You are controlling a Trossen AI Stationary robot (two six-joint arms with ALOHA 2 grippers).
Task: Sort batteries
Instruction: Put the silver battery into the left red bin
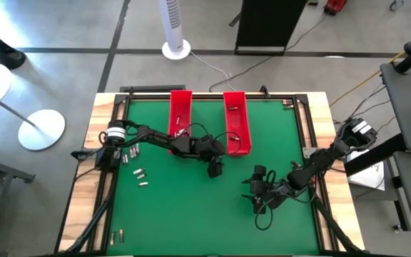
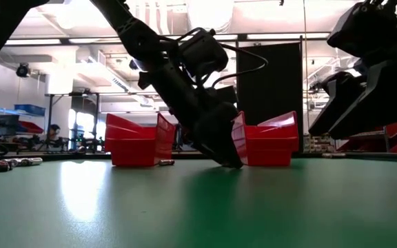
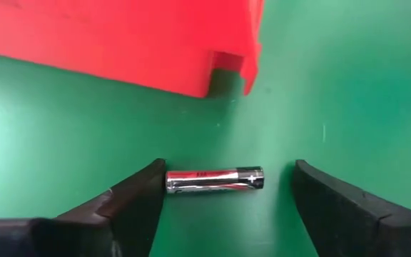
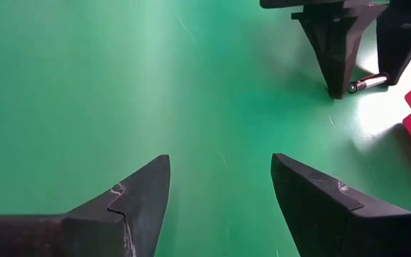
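**Claw straddling one battery by the red tray**

On the green mat (image 1: 191,214), near the middle of the table, my left gripper (image 3: 227,196) is down at the surface with its fingers spread wide and one battery (image 3: 215,179) lying between them. One end of that battery is touching or almost touching one finger (image 3: 138,196); the other finger stands clear of it, so I have hold of nothing. Just beyond it sits the end of a red tray (image 3: 120,36). From above, two red trays lie side by side at the far edge, the left tray (image 1: 180,107) and the right tray (image 1: 237,118), and my left gripper (image 1: 215,168) is just in front of them. More loose batteries (image 1: 134,163) lie scattered on the mat's left side. My right gripper (image 4: 220,193) waits off to the right with its fingers apart, empty, above bare mat.
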